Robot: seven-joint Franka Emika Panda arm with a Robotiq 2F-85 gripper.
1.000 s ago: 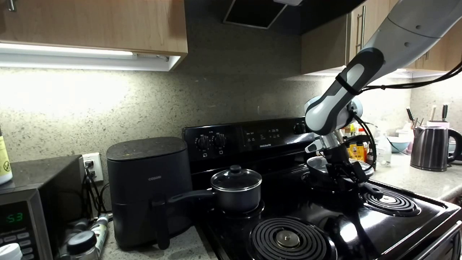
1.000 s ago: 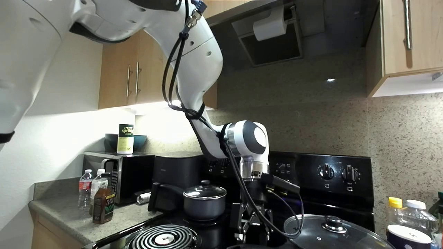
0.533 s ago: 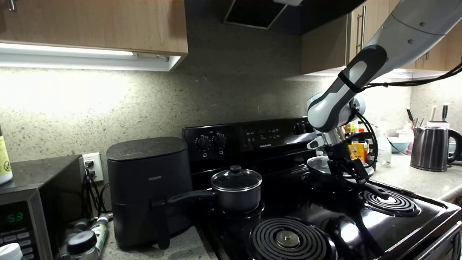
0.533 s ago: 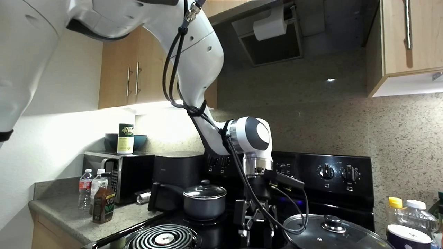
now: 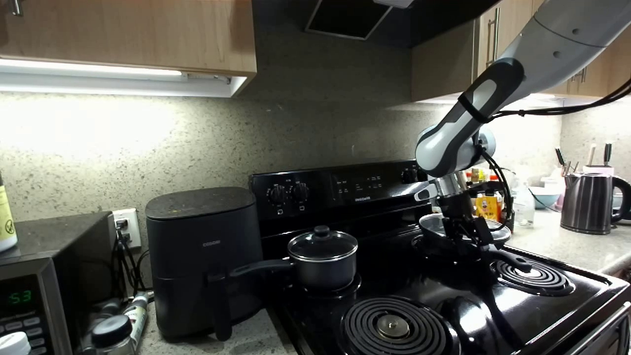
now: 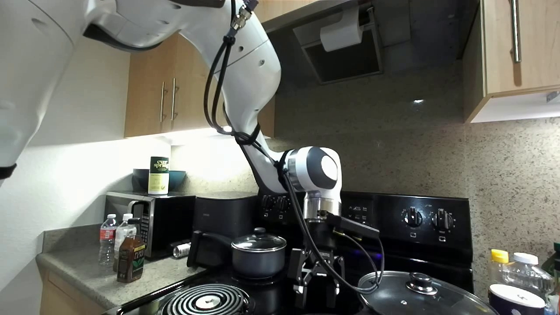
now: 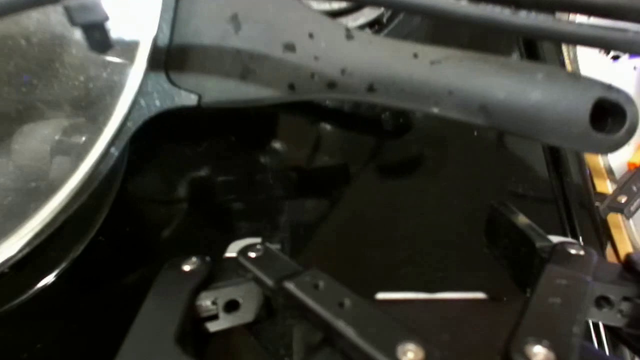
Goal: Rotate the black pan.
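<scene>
The black pan stands on a rear burner, covered by its glass lid with a knob. The lid fills the lower right of an exterior view. In the wrist view the pan's handle runs across the top, and part of the lid shows at left. My gripper is open with nothing between its fingers. It points down beside the handle, apart from it in the wrist view. In an exterior view the gripper hides part of the pan and handle root. It also shows in an exterior view.
A smaller lidded saucepan stands on the stove, its handle toward the air fryer. Coil burners lie at the front. The stove's control panel rises behind. A kettle and bottles stand on the counter beyond the pan.
The pan's handle has swung slightly to the right in an exterior view. My gripper moved right with it, then drew back left; the handle stayed in its newer position.
</scene>
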